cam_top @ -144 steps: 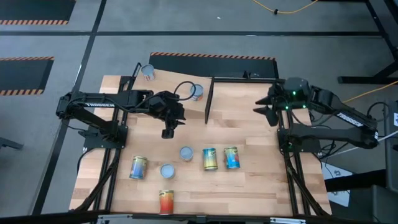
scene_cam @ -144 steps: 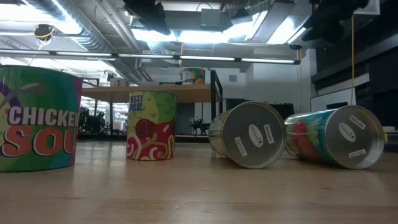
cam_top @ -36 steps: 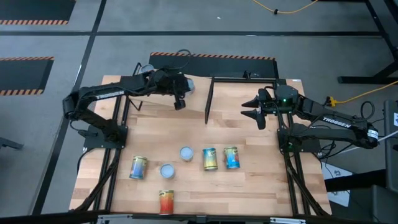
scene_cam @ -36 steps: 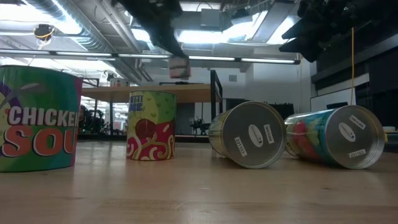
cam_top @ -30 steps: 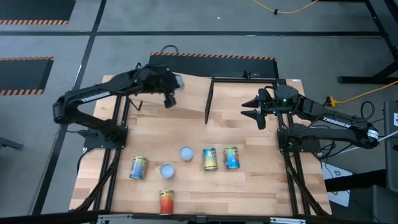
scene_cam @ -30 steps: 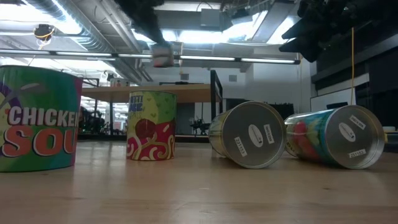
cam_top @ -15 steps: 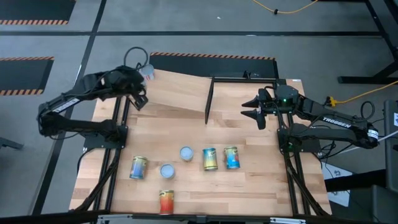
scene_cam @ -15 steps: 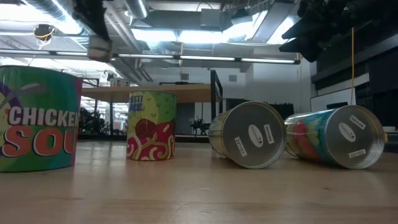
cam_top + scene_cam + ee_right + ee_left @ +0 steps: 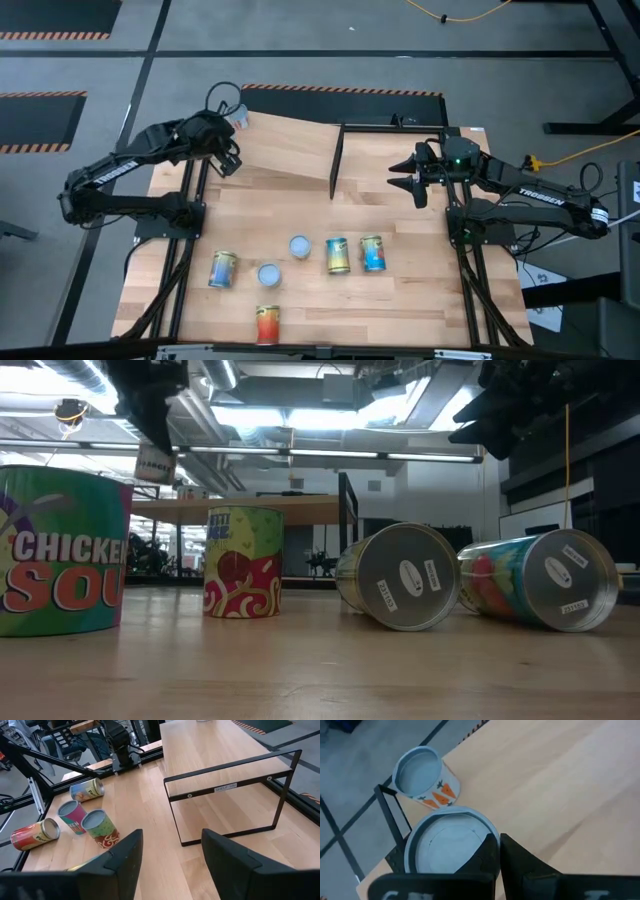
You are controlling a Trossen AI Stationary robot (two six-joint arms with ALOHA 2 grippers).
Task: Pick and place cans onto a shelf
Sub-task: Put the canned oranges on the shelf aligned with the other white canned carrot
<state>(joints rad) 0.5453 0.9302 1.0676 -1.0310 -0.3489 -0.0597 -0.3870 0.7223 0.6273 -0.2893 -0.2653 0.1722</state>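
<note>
My left gripper (image 9: 228,162) is at the far left corner of the tilted plywood shelf (image 9: 290,150) and is shut on a silvery-topped can (image 9: 445,845). That can also shows in the low view (image 9: 155,462), under the gripper. A second can with an orange-patterned label (image 9: 422,777) stands upright on the shelf corner just beyond it and also shows in the high view (image 9: 238,117). My right gripper (image 9: 405,180) is open and empty, to the right of the black divider (image 9: 337,160). Several cans lie or stand on the near tabletop, among them a red one (image 9: 267,322). My left gripper holds the can at its top rim (image 9: 481,822), on the side away from the shelf's left edge. The fingers come from above, pointing down. One finger (image 9: 487,852) lies over the recessed lid. The can hangs upright below the fingers; I cannot tell whether its bottom touches the shelf.
The shelf's black frame bars (image 9: 395,815) run right beside the held can. Upright cans (image 9: 299,246) (image 9: 268,274) and lying cans (image 9: 338,255) (image 9: 372,252) (image 9: 222,268) fill the near middle of the table. The tabletop right of the divider (image 9: 215,750) is bare.
My left gripper has carried the can along the shelf toward the table's left edge, from the shelf's right end to its far left corner, next to the orange-patterned can. In the last half second it has come down a little. My right gripper has moved a little and come down slightly.
</note>
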